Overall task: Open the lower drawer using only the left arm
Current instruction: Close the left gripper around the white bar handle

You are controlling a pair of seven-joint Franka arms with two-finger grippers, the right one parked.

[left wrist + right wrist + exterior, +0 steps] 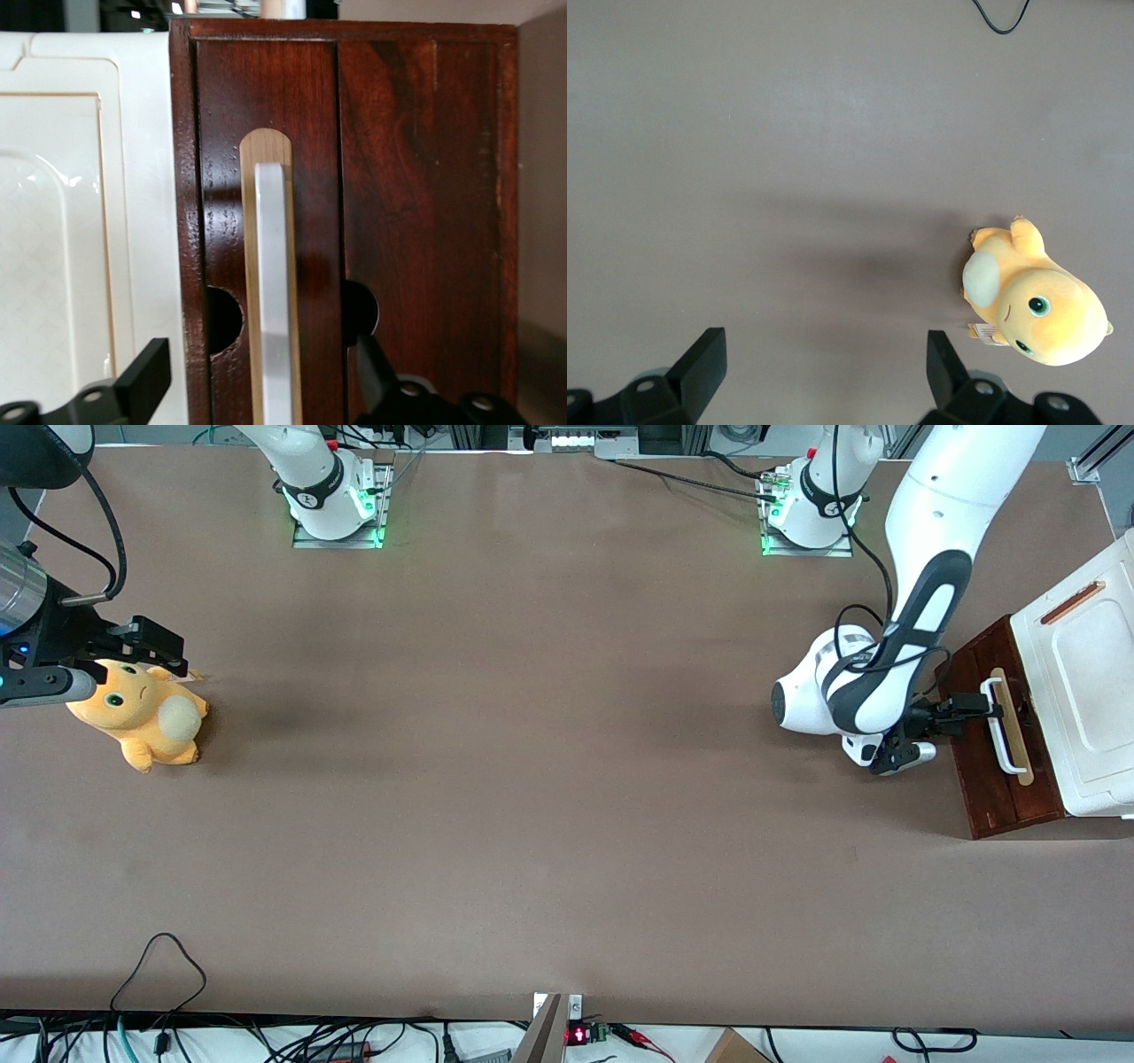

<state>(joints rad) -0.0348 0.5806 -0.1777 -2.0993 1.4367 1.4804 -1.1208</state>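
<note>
Cabinet point(1085, 682) sits at the working arm's end of the table: white top with a small copper-coloured strip point(1072, 602), dark red-brown wooden front facing the arm. The lower drawer point(1001, 779) is part of that front; from the front view I can't tell whether it is pulled out, and no interior is visible. In the wrist view the wood face has two panels split by a vertical groove, with a pale wood strip point(251, 266) carrying the white bar handle point(273, 301), and a round cutout on each side of the strip.

Left arm point(921, 593) reaches down to the cabinet front. Gripper point(983, 707) is at the handle point(1003, 726), near the end of it that lies farther from the front camera. Jaws are spread apart; in the wrist view one finger point(142, 376) is over the white panel and the other finger point(376, 372) over the dark wood, with the handle bar between them. Not clamped on the bar.

Table point(532, 779) is covered in plain brown sheet. Orange plush toy point(142, 713) lies toward the parked arm's end, well apart from the cabinet. Loose black cable point(164, 961) loops onto the table edge nearest the front camera. Arm bases point(802, 514) show green lights at the table edge farthest from that camera.
</note>
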